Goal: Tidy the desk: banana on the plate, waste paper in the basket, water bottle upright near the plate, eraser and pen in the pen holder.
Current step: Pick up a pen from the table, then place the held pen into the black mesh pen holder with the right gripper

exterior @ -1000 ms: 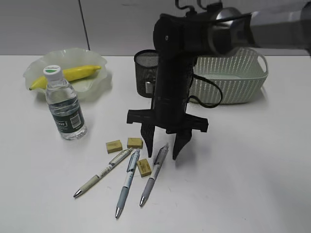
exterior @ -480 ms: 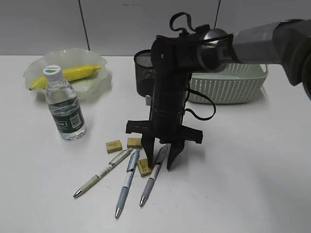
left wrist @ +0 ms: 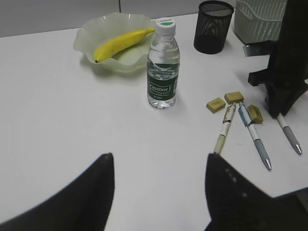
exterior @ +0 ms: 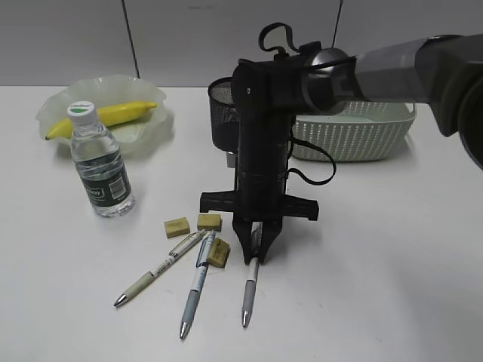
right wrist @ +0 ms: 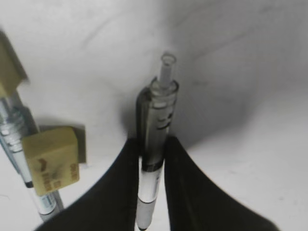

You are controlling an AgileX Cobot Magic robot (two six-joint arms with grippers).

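Observation:
My right gripper (exterior: 255,255) points down at the table and is shut on a grey pen (exterior: 249,294); in the right wrist view the pen (right wrist: 159,106) sits clamped between the fingers (right wrist: 127,192). A blue pen (exterior: 196,285) and a beige pen (exterior: 158,269) lie to its left, with three tan erasers (exterior: 219,252) (exterior: 209,222) (exterior: 177,227). A banana (exterior: 106,115) lies on the pale green plate (exterior: 53,102). The water bottle (exterior: 100,162) stands upright beside it. The black mesh pen holder (exterior: 225,113) stands behind the arm. My left gripper (left wrist: 159,161) is open and empty. No waste paper shows.
A white woven basket (exterior: 362,124) stands at the back right, partly behind the right arm. The right arm (left wrist: 288,72) stands at the right edge of the left wrist view, over the pens (left wrist: 254,137). An eraser (right wrist: 50,159) lies just left of the right fingers.
My right gripper dropped onto the grey pen and shut on it. The pen turned straighter and shifted toward the front. The nearest eraser was nudged slightly left.

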